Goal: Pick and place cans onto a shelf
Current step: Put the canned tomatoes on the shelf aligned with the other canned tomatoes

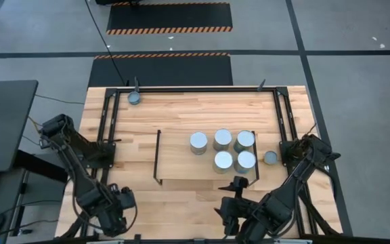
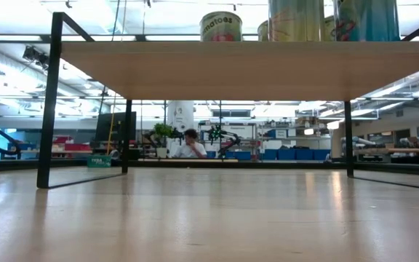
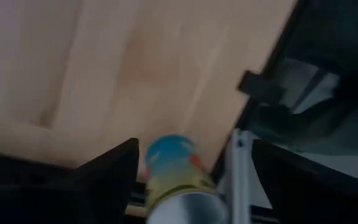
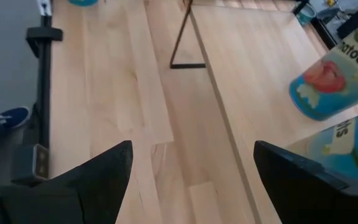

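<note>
- Shelf (image 1: 181,152): light-wood board w/ black wire end frames, sits mid-table; low view looks under it.
- Cans on shelf: five in a cluster on its right half, e.g. (image 1: 199,142) and (image 1: 245,161), tops shiny; labels show in the low view (image 2: 220,25).
- Other cans: one on the table just right of the shelf (image 1: 270,157); one at the far left corner by the black rail frame (image 1: 135,98).
- Left gripper (image 3: 185,180): at the table's near-left edge, fingers spread, nothing between them.
- Right gripper (image 1: 237,184): near edge, just in front of the shelf's right part, fingers released, nothing between.
- Person (image 2: 191,145) seated far back in the room.
</note>
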